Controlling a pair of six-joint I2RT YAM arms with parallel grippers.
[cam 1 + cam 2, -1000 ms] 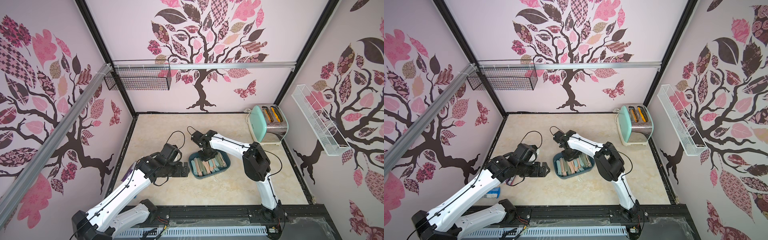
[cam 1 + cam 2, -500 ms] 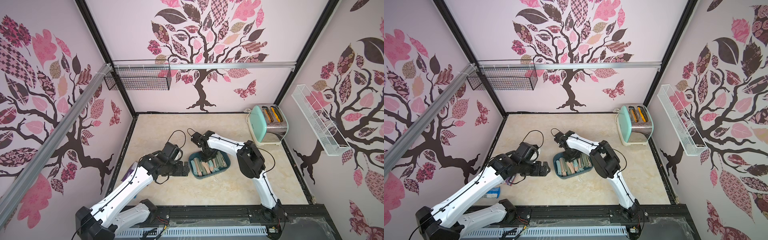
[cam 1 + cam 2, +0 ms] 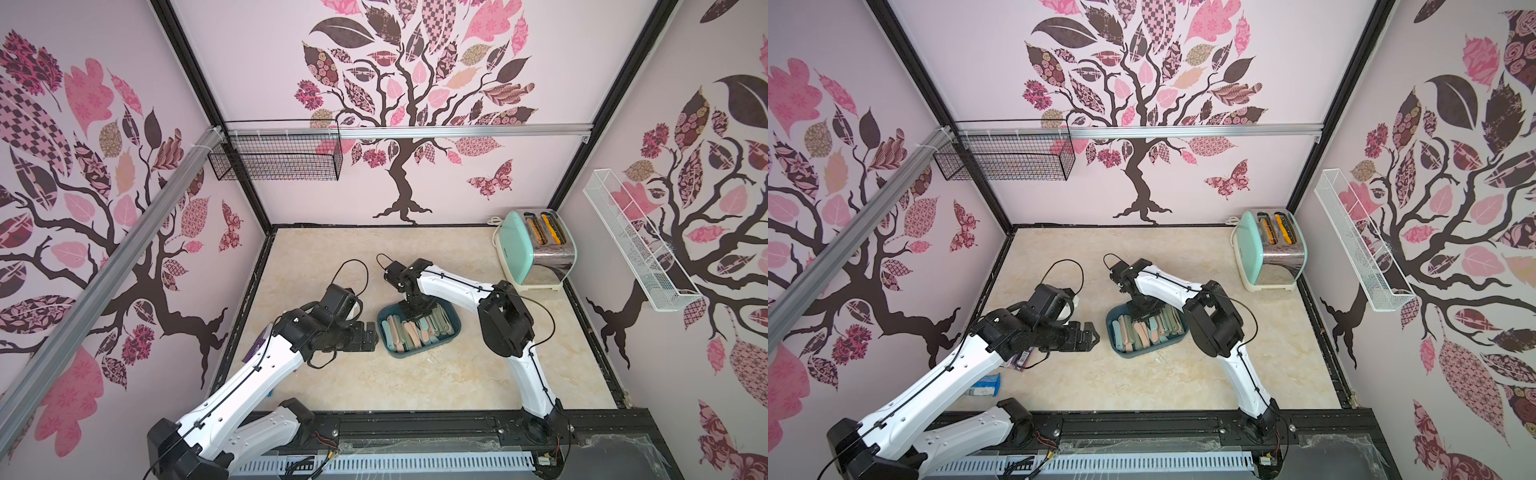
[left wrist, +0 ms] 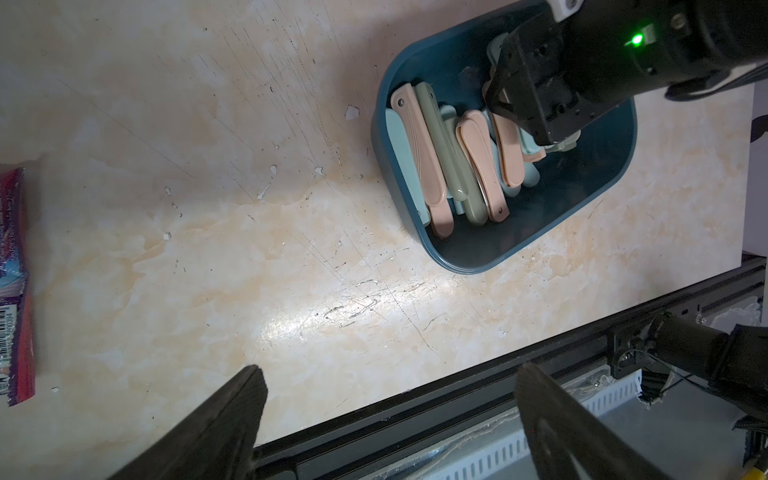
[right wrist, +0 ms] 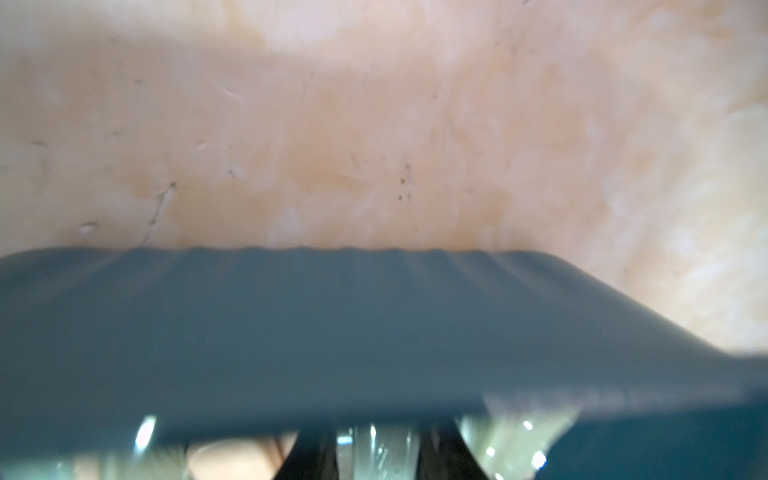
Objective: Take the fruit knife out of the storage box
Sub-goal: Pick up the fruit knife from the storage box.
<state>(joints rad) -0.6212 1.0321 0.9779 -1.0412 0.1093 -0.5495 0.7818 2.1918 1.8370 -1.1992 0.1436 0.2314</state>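
fruit knives (image 4: 419, 153): we see pink, green and pale-blue ones heaped inside the storage box (image 4: 465, 266).
storage box: sits on the tabletop (image 3: 374, 395), between the two arms.
right gripper (image 3: 417, 316): reaches down into the box, fingers (image 5: 307, 461) narrowly parted among the knives; we cannot tell whether they hold one.
left gripper (image 4: 390, 419): just beside the box, fingers spread wide, empty.
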